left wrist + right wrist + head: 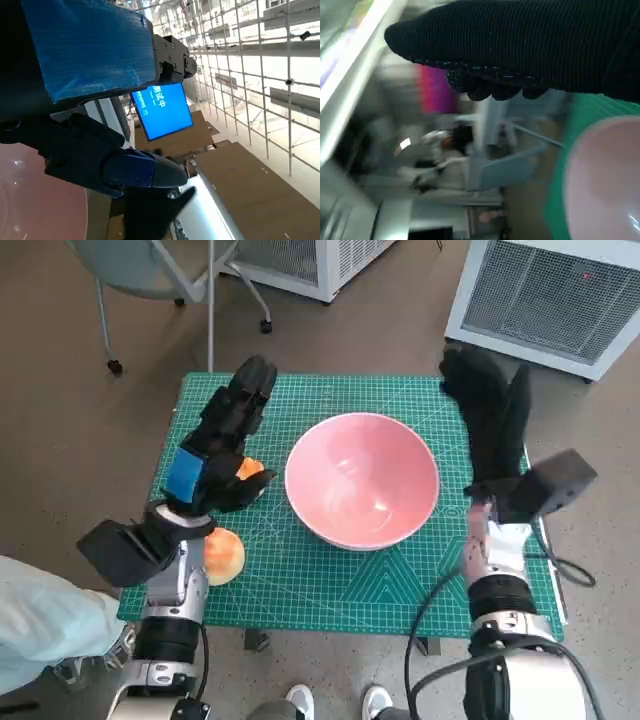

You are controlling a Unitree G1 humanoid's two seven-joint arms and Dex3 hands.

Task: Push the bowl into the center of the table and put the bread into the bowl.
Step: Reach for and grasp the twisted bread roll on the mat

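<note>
The wide pink glazed bowl (362, 480) is sitting mid-table, empty. The round golden bread roll (224, 555), probably soft, is lying near-left; gripping its sides seems advisable. The left hand (228, 436) and right hand (492, 412) are hovering spread, holding nothing.

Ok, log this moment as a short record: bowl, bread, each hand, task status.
bowl: pink bowl, upright, empty, about mid-table on the green mat
bread: one round bun on the mat by the left forearm; an orange piece shows under the left hand, partly hidden
left hand: above the orange piece; grip cannot be told
right hand: fingers extended, holds nothing, just right of the bowl
status: bread not yet in bowl
</note>
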